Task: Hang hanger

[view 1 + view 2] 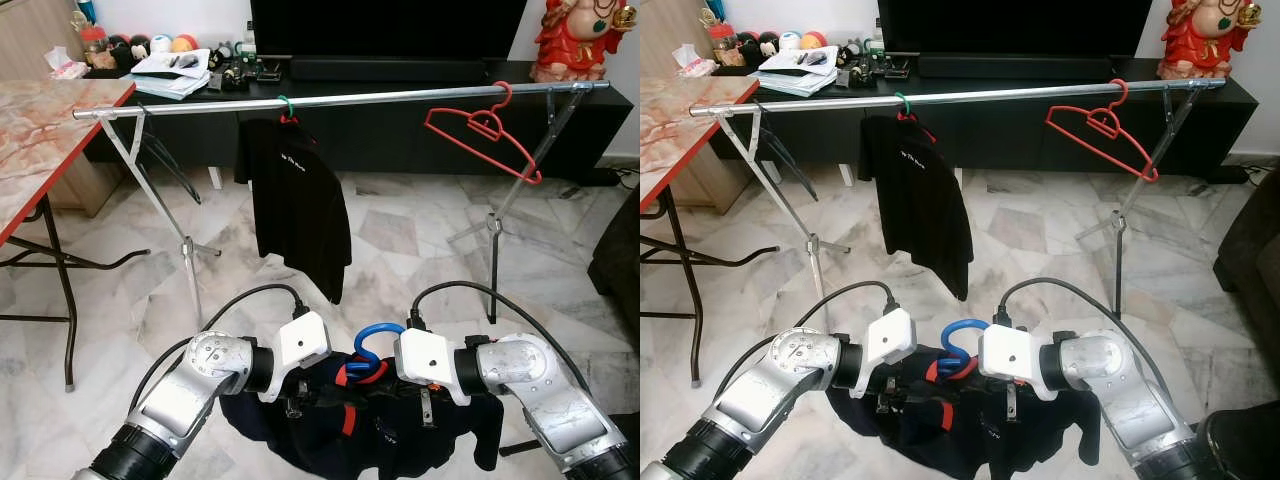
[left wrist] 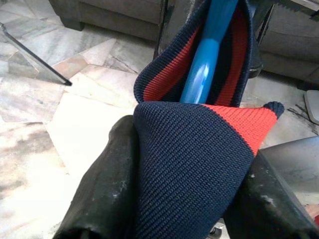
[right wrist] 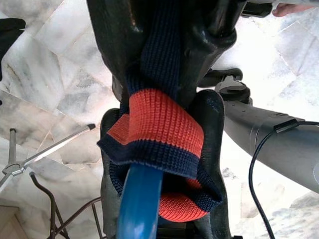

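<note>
A blue hanger (image 1: 373, 345) carries a navy garment (image 1: 380, 430) with a red collar, held low in front of me between both arms. My left gripper (image 2: 189, 199) is shut on the navy and red collar (image 2: 199, 149) beside the blue hanger stem (image 2: 204, 64). My right gripper (image 3: 164, 74) is shut on the same collar (image 3: 159, 124) at the hanger's blue neck (image 3: 139, 204). Beyond stands a silver clothes rail (image 1: 340, 100) with a black shirt (image 1: 295, 200) on a green-hooked hanger and an empty red hanger (image 1: 485, 130).
A marble-topped table (image 1: 40, 130) with red edge stands at the left. A black TV cabinet (image 1: 400, 110) runs behind the rail, with clutter and a red figurine (image 1: 575, 40) on it. A dark sofa edge (image 1: 620, 260) is at the right. Marble floor lies between.
</note>
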